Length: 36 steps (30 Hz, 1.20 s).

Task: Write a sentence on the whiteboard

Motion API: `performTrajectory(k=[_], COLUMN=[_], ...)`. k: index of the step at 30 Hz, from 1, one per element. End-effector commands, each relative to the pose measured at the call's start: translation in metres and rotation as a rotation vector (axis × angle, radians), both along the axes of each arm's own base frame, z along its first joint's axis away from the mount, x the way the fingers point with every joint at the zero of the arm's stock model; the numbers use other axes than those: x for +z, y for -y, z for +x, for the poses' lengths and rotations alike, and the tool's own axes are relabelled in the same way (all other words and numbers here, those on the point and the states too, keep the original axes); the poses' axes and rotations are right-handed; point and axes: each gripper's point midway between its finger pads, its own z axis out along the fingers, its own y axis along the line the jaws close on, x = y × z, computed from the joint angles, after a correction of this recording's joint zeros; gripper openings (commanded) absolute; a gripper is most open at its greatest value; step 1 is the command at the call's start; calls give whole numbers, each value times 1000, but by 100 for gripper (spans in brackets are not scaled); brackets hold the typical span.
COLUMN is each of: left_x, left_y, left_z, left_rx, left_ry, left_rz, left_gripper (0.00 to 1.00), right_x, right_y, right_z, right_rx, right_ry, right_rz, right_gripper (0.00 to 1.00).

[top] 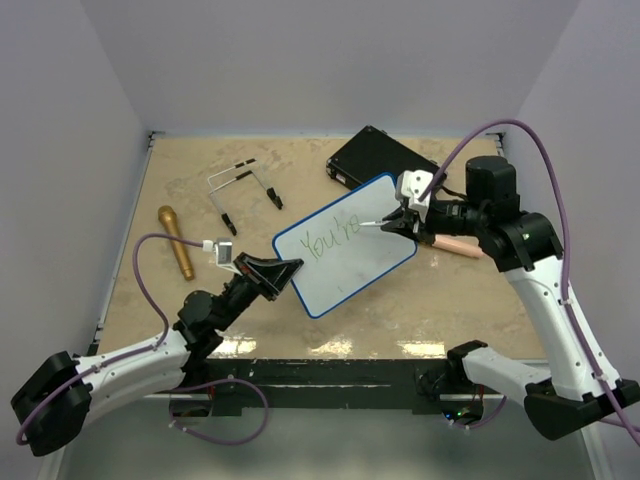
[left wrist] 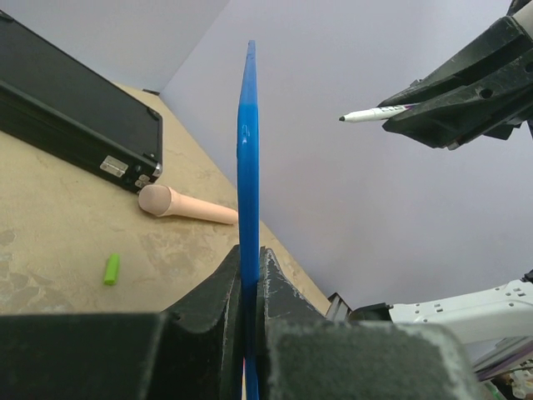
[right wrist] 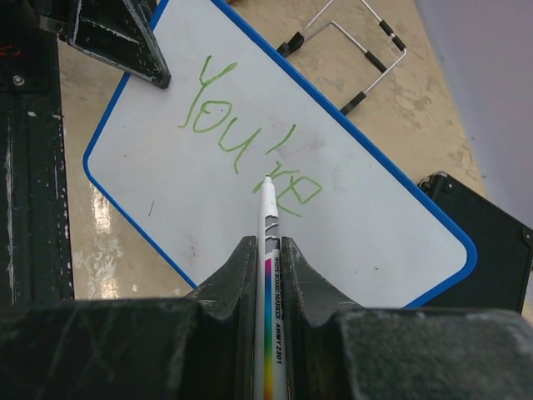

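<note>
The left tool is clamped on the whiteboard edge, holding it over the tabletop. The right tool, the nearer one, is clamped on a marker. The marker's tip is just by the end of the green sentence. Blank space lies farther along the long side.

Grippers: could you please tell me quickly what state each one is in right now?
Left gripper: closed on the whiteboard, gripping its edge.
Right gripper: closed on the marker.

The left pincer clamps the whiteboard edge (its green sentence reads "You're"). The right pincer holds a marker beside those letters.
</note>
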Motion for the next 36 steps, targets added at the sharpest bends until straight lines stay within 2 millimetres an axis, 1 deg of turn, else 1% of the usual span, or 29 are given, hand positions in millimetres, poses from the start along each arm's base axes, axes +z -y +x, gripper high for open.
performTrajectory(k=[1,6,7,8,11,12,14,15,17,18,20,21,24,28,29,31,32,34,36], left_x=[53,58,59,60,62,63,63,62,60,58,56,54,50,49,47,48,45,49,53], left_y=[-14,-18,-18,-19,-22,-24,-24,-26,-25,-27,-25,-27,-24,-20,-19,-20,-19,-21,-23], left_z=[-7,-8,-8,-8,-7,-6,-7,-5,-8,-5,-10,-8,-11,-17,-15,-15,-13,-14,-13], left_rx=[18,22,25,27,34,40,25,31,-6,-7,-59,-66,-107,-151,-151,-146,-143,-133,-123], left_ry=[123,131,131,134,142,148,154,155,155,140,149,141,136,123,109,104,85,88,90], left_rz=[-143,-155,-157,-156,-153,-154,-149,-145,-143,-156,-159,-171,-171,-175,-167,-165,-152,-154,-153], left_gripper=[0,0,0,0,0,0,0,0,0,0,0,0,0,0,0,0,0,0,0], right_x=[13,22,19,21,16,15,11,10,9,6,2,1,-4,-8,-9,-8,-8,-8,-3], right_y=[2,10,11,10,12,16,17,22,27,32,36,40,47,47,54,55,55,55,54], right_z=[-2,-5,-9,-14,-20,-18,-21,-17,-15,-10,-6,-2,4,6,9,12,11,12,9], right_rx=[-7,-1,11,38,82,82,101,86,78,55,42,23,8,11,-17,-35,-42,-59,-76], right_ry=[20,31,19,24,29,42,25,30,22,13,1,-3,-16,-32,-32,-32,-35,-46,-49], right_rz=[45,55,48,52,44,39,48,48,57,58,66,70,84,97,98,101,104,117,132], right_gripper=[0,0,0,0,0,0,0,0,0,0,0,0,0,0,0,0,0,0,0])
